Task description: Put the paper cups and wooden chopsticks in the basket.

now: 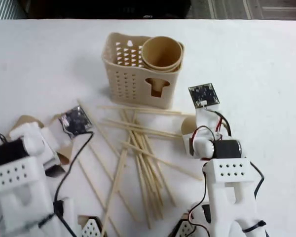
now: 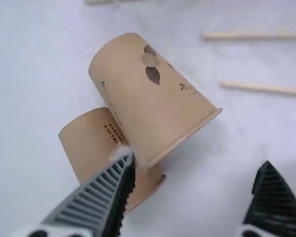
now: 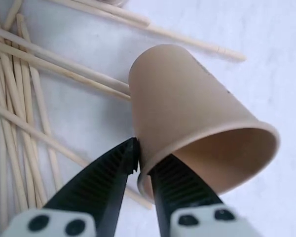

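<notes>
Basket (image 1: pixel 133 81), far centre: stacked cups (image 1: pixel 161 53) already in. Chopsticks (image 1: pixel 143 163) all loose on the counter (image 1: pixel 266 74), none binned. Right fingers (image 3: pixel 108 177) pinch the rim of a cup (image 3: pixel 187 108) just right of the chopsticks. Left fingers (image 2: pixel 103 192) spread wide over two more cups (image 2: pixel 148 94), near left. Under half done, I judge.

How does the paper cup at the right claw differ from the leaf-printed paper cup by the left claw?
The plain tan paper cup is pinched at its rim by the shut right claw; the leaf-printed tan paper cup lies free near the open left claw. The printed cup leans on another paper cup; the plain one has none against it. Both are tan, neither upright.
</notes>
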Robot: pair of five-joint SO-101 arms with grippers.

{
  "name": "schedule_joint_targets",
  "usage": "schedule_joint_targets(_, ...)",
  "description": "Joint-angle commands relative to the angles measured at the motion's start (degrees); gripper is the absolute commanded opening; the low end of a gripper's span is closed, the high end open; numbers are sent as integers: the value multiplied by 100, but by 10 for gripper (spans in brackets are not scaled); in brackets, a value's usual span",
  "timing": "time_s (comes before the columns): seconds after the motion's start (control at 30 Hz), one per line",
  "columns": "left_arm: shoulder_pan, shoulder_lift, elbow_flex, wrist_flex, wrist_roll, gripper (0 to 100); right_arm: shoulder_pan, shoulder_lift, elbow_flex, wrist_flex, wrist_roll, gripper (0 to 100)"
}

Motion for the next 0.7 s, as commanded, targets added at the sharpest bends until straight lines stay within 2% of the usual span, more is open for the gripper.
schedule_joint_targets(0.0, -251, 910, -246, -492, -791, 371, 31, -66, -26, -119, 53, 20)
schedule_joint_targets(0.1, -365, 1402, -255, -738, -1143, 371, 48, -66, -18, -145, 70, 20)
schedule_joint_targets(0.27, -382, 2009, -211, -1512, -1125, 365, 48, -57, -18, -145, 167, 20)
schedule_joint_targets(0.5, -145, 2000, 791, -3420, 211, 356, 57, -57, -18, -154, 167, 20)
schedule_joint_targets(0.67, 215, 1130, 1574, -3921, 668, 236, 48, -57, -18, -154, 167, 20)
